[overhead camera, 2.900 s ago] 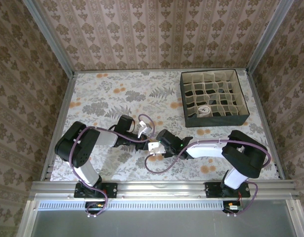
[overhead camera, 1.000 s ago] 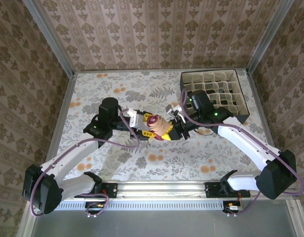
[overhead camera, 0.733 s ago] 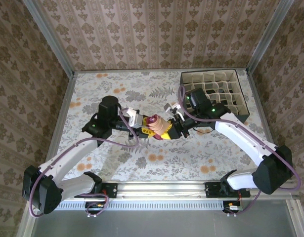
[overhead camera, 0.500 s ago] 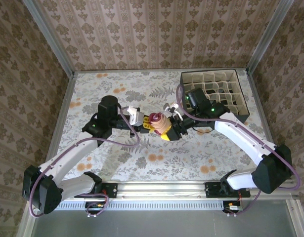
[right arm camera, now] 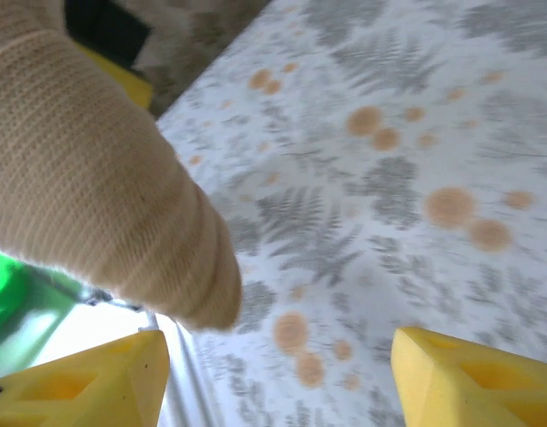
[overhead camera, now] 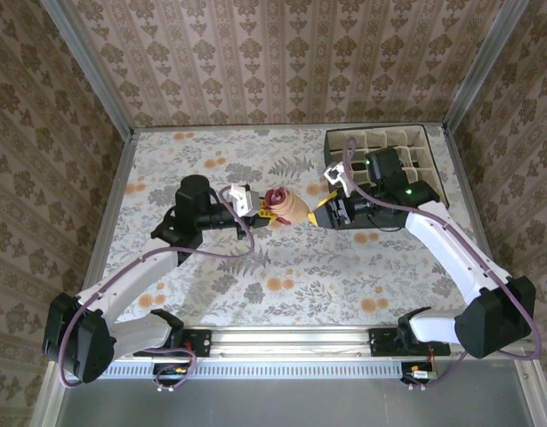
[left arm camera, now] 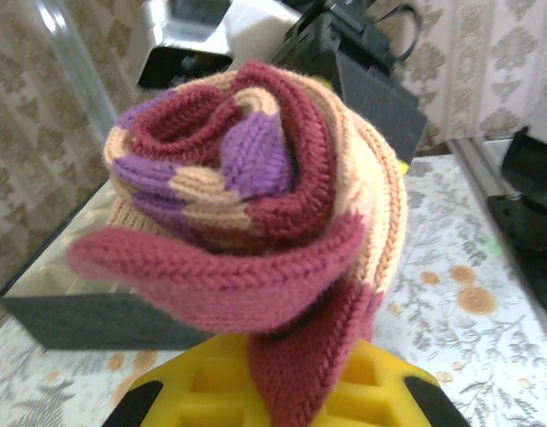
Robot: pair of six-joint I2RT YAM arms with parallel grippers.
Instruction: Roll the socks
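In the overhead view, the left gripper (overhead camera: pixel 260 213) is pinching a rolled tan, maroon and purple knitted sock (overhead camera: pixel 286 205) over the grey floral tablecloth (overhead camera: pixel 211 160), a little toward 12 o'clock of the table's middle. The right gripper (overhead camera: pixel 321 216) is sitting just at 3 o'clock of the roll with its jaws spread, and the dark fabric box with cream grid dividers (overhead camera: pixel 436 169) is lying near, at 2 o'clock. In the left wrist view, the roll is facing the camera spiral-end on, its maroon tail hanging down onto the yellow fingers (left arm camera: pixel 193 400) that are pressing it from below. In the right wrist view, the roll's tan side is bulging at 10 o'clock above one yellow finger, the other standing well apart at 4 o'clock, with nothing clamped. By this, the left arm is probably carrying the roll alone, so it should be squeezing across the loose tail to stop the spiral unwinding, travelling level toward a free cell, and lowering fully before letting go.
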